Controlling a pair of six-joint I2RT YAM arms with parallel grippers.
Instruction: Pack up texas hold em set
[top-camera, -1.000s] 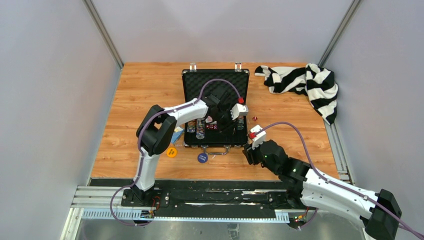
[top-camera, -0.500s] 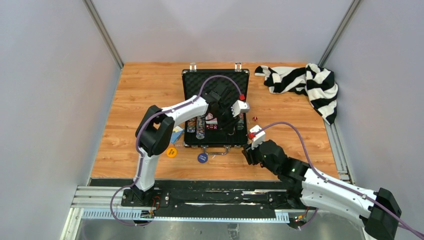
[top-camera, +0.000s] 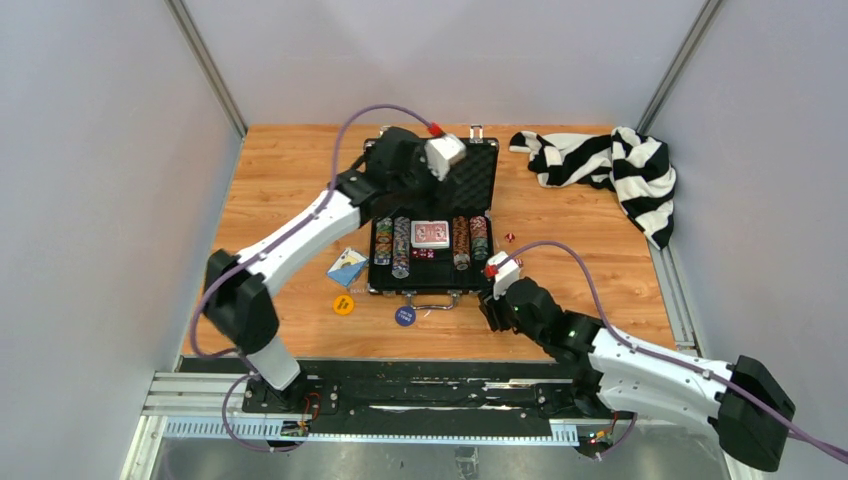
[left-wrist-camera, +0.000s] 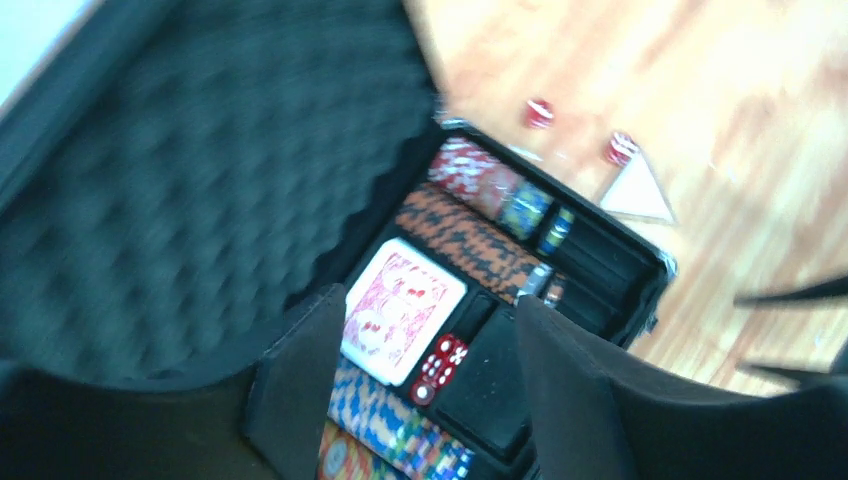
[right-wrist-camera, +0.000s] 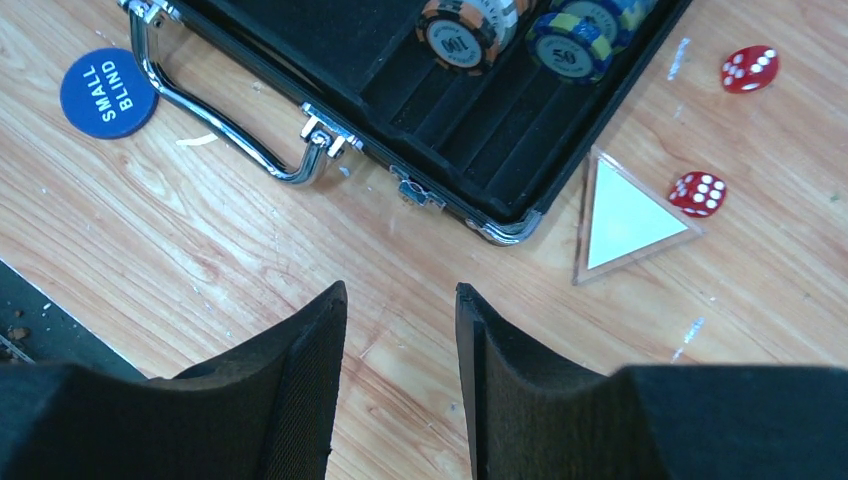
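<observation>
Top external: open briefcase (top-camera: 481, 178) on the worktop (top-camera: 290, 200) holds poker chips (top-camera: 401, 246) and a card deck (top-camera: 431, 234). Left gripper (left-wrist-camera: 430, 306) hovers above it, jaws released, empty; right gripper (right-wrist-camera: 400, 296) near its handle (right-wrist-camera: 215, 122), jaws likewise released.

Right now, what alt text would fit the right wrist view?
The right tool, open and empty, hovers over the wooden table near the black case. A blue button, clear triangle and two red dice lie outside it.

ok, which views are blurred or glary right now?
Left wrist: motion-blurred, with the foam lid and the loose dice smeared. Right wrist: sharp, the blue button reads clearly, small glints on the metal handle. Top external: crisp, even light, soft shadows.
</observation>
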